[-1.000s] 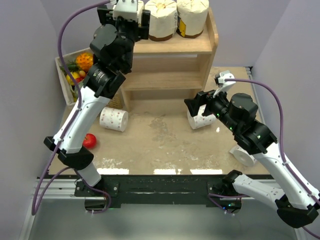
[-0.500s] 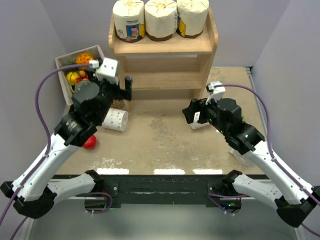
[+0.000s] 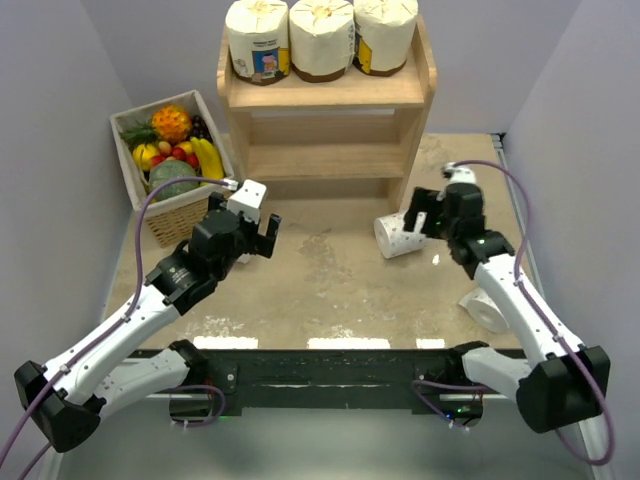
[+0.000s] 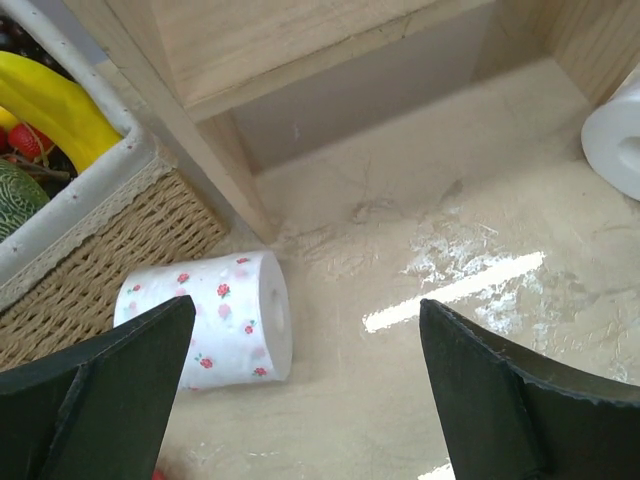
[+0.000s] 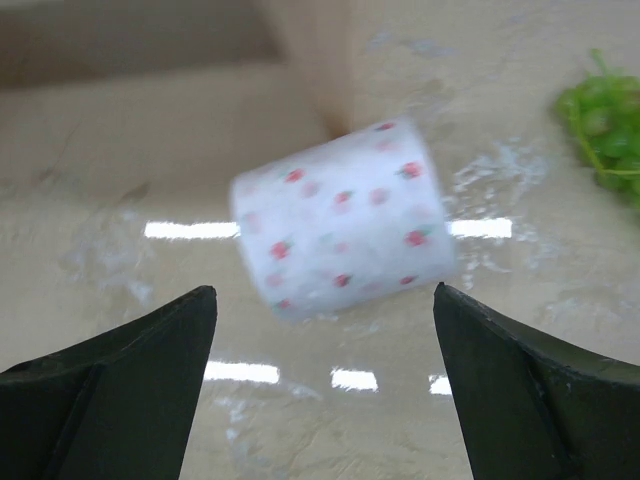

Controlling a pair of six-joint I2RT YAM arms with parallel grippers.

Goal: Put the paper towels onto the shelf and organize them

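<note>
natural-wood shelf (image 3: 325,95) is standing at the far side of the table (image 3: 330,290). i am counting three cream-wrapped paper towels sitting upright in a row on its top board: the left roll (image 3: 258,40), the middle roll (image 3: 321,38) and the right roll (image 3: 385,35). both lower tiers are showing bare wood.

three smaller white rolls are lying on their sides on the table. the first dotted roll (image 4: 215,320) is resting just beside the wicker basket (image 3: 175,160), near the foot of the shelf's side panel. in the overhead view the left arm is covering it. the left jaws are hanging above it, wide apart and gripping nothing.

the second dotted roll (image 3: 398,237) is lying in front of the shelf's right side. the right jaws are hovering just beside it, also wide apart. the wrist view is showing this roll (image 5: 340,215) blurred beyond the fingertips, and i am not able to confirm any contact. the third dotted roll (image 3: 488,310) is lying near the table's right edge, partly behind the right arm.
</note>
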